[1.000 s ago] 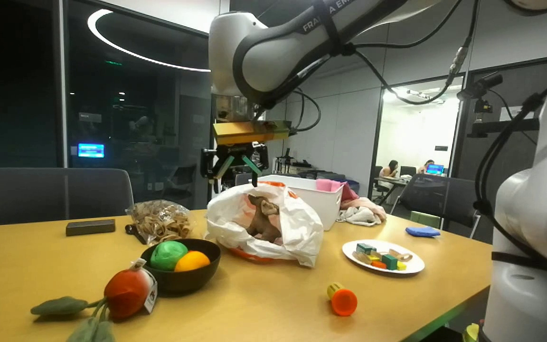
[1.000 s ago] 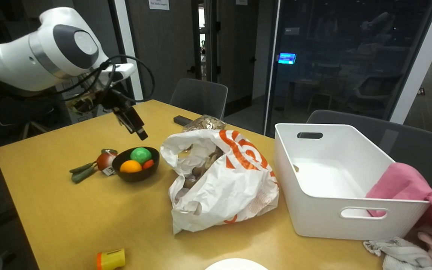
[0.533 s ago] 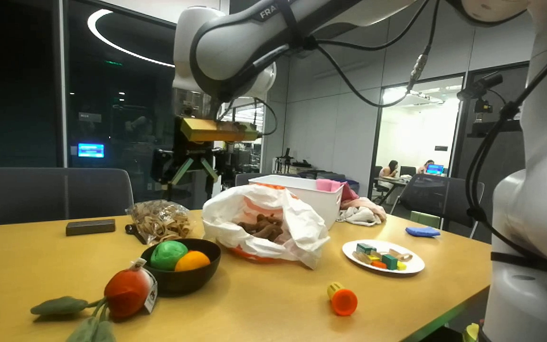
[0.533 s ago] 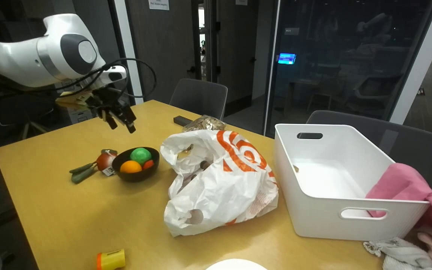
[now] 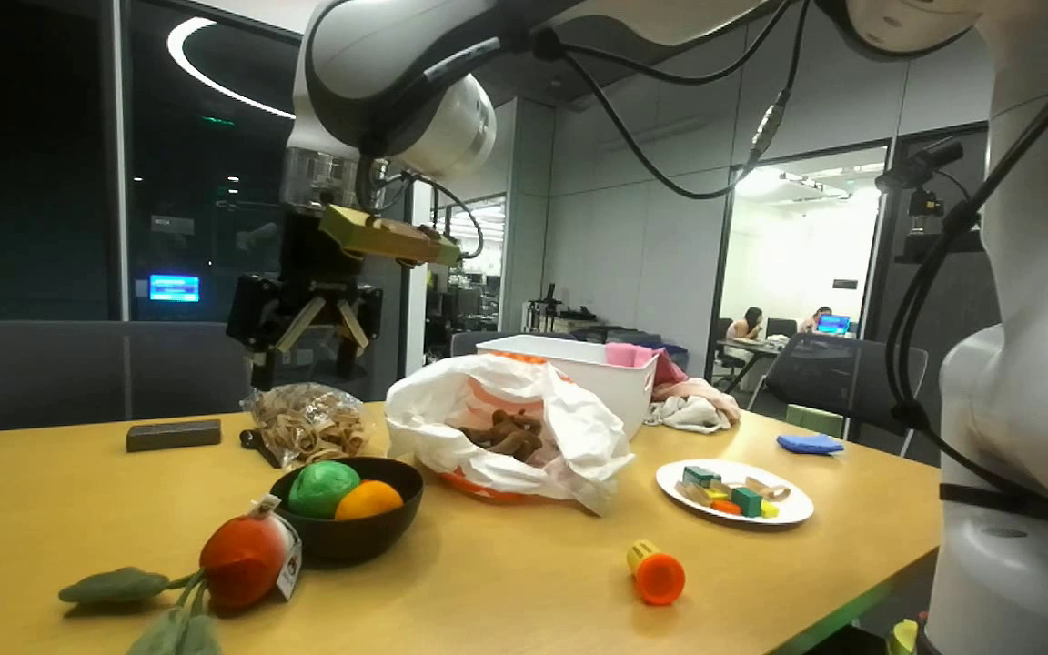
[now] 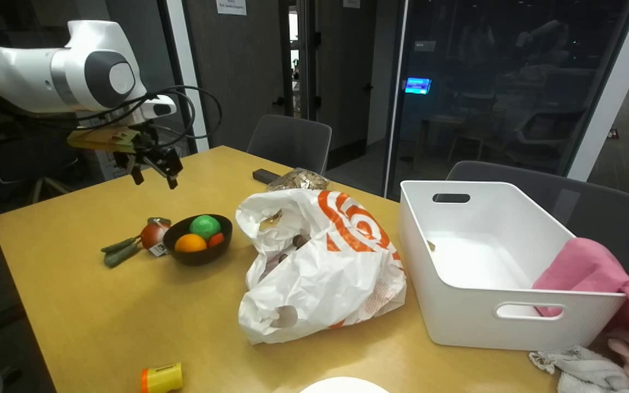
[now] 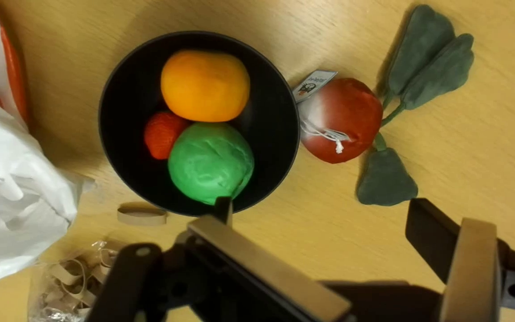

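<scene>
Gripper [image 5: 305, 366]: fingers spread wide, nothing between them; hangs above the table [image 5: 488, 600], near the bowl [image 5: 351, 540]; 1.
Toy vegetable [image 5: 242, 564]: just beside the bowl; cloth, likely light and squashy; best held round the red body; 1, with 3 leaves.
Dark block [image 5: 174, 435]: behind the toy vegetable; 1.
Rubber bands [image 5: 310, 423]: in clear plastic, too tangled to count; loose band [image 7: 141, 213] by the bowl, 1.
Bowl: black, upright; probably light, stiff, inclined to slide; hold by the rim; 1.
Green ball [image 5: 324, 489]: in the bowl; likely light, slightly yielding; grasp across the middle; 1.
Orange [image 5: 367, 500]: in the bowl; likely light, apt to roll; grasp across its narrow sides; 1.
Strawberry [image 7: 163, 134]: tucked beside both; small, likely awkward to reach; 1.
Shopping bag [image 6: 331, 284]: thin, open-mouthed, brown contents uncounted; 1.
Bin [image 6: 467, 322]: white; 1.
Cup [image 5: 659, 579]: yellow and orange, on its side; 1.
Plate [image 5: 801, 506]: white, 1; small blocks [image 5: 746, 500] on it, too jumbled to count.
</scene>
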